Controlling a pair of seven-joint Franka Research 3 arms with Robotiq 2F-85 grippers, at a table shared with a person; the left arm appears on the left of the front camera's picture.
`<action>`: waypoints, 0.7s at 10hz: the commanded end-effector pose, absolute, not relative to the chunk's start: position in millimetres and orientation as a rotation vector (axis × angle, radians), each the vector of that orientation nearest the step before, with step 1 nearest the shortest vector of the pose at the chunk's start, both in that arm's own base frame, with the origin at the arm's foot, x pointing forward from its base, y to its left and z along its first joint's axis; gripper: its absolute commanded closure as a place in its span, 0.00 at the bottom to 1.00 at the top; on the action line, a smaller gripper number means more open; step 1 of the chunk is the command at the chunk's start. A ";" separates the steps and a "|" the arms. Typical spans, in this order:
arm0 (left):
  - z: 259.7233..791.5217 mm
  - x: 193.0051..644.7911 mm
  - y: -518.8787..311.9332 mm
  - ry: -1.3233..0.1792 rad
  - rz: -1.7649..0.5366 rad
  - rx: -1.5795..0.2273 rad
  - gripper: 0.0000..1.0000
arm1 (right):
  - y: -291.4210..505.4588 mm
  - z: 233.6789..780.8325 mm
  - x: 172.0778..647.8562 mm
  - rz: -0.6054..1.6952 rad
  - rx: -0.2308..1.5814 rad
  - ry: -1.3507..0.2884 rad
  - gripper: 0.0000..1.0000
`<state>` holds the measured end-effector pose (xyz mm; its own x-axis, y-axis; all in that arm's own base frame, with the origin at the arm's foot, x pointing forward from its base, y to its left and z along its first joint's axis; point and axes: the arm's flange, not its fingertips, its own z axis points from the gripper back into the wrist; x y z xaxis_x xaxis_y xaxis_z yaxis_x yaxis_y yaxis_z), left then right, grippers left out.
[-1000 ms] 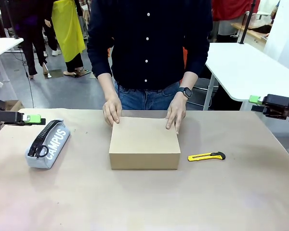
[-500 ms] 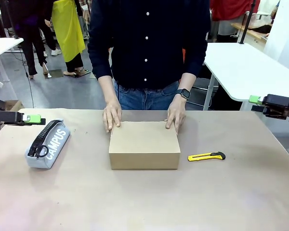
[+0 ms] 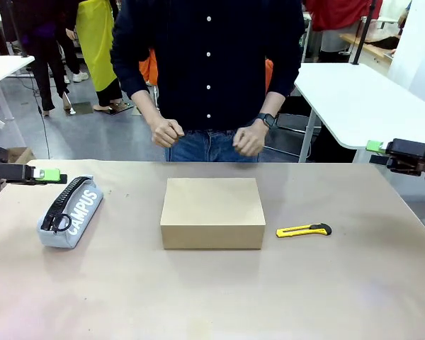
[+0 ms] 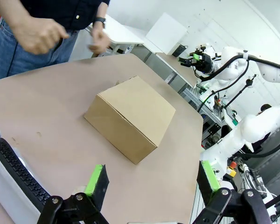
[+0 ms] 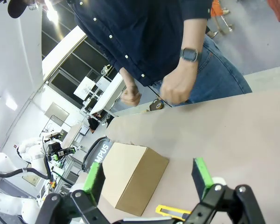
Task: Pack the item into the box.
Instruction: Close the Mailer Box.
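The brown cardboard box (image 3: 212, 211) sits shut in the middle of the table, also seen as the box (image 4: 130, 116) and the box (image 5: 130, 179) from the wrists. The black stapler is out of view. The person's hands (image 3: 167, 132) are raised off the box, fists loosely curled in front of the waist. My left gripper (image 3: 51, 174) hovers at the left table edge, and its wrist view shows the left gripper (image 4: 151, 179) open and empty. My right gripper (image 3: 374, 146) hangs at the far right, and from its wrist the right gripper (image 5: 147, 177) is open and empty.
A grey "CAMPUS" zip pouch (image 3: 71, 211) lies left of the box. A yellow-and-black utility knife (image 3: 304, 230) lies right of it. A white table (image 3: 361, 99) stands behind at the right. Other people stand far back left.
The person's hands have lifted off the box's far edge and drawn back to the waist. The box lid now lies flat and shut. Both arms stay still.
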<state>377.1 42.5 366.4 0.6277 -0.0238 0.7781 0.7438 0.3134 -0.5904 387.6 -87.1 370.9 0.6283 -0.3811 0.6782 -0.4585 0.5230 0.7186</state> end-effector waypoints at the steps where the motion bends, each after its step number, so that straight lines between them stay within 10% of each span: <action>1: 368.7 376.3 41.9 -0.756 -0.580 -1.143 0.00 | -86.6 373.5 386.9 0.059 1.052 -0.938 0.00; 7: 368.7 376.3 41.9 -0.756 -0.580 -1.143 0.00 | -86.6 373.5 386.9 0.059 1.052 -0.938 0.00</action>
